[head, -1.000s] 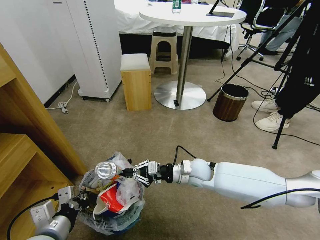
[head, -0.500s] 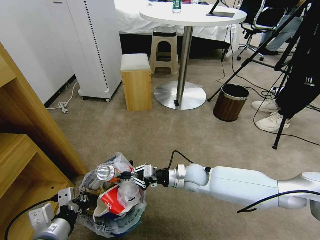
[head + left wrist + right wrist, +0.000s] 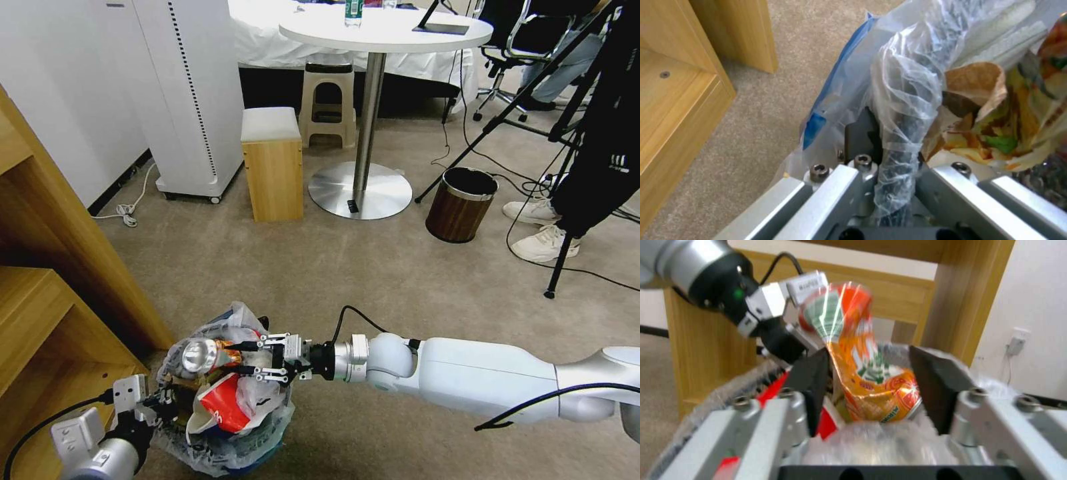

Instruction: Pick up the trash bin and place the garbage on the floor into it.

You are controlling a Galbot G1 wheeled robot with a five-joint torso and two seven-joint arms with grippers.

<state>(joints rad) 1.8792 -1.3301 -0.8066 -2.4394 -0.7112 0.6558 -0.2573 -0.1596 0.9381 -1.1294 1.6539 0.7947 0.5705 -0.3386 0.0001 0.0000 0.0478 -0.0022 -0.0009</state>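
Observation:
The trash bin (image 3: pixel 223 450) hangs low at the left, its whitish bag (image 3: pixel 902 80) stuffed with garbage, among it a red-white paper cup (image 3: pixel 217 408). My left gripper (image 3: pixel 163 400) is shut on the bin's bag-covered rim (image 3: pixel 900 133). My right gripper (image 3: pixel 237 357) reaches in from the right just above the bin's mouth. Its fingers (image 3: pixel 811 383) stand apart with a crushed orange can (image 3: pixel 862 373) blurred between them, small gaps on both sides. From the head view the can (image 3: pixel 199 355) is just above the heap. Beige carpet floor (image 3: pixel 373 273) spreads beyond.
A wooden shelf unit (image 3: pixel 53 280) stands close on the left of the bin. Farther off are a wooden box stool (image 3: pixel 272 163), a round table's metal base (image 3: pixel 360 190), a brown wood-look bin (image 3: pixel 461 203), tripod legs (image 3: pixel 563 260) and a person's shoes (image 3: pixel 543 243).
My right gripper has moved left and down over the bin with the can, and its fingers now stand apart around it. The left gripper keeps its hold on the rim.

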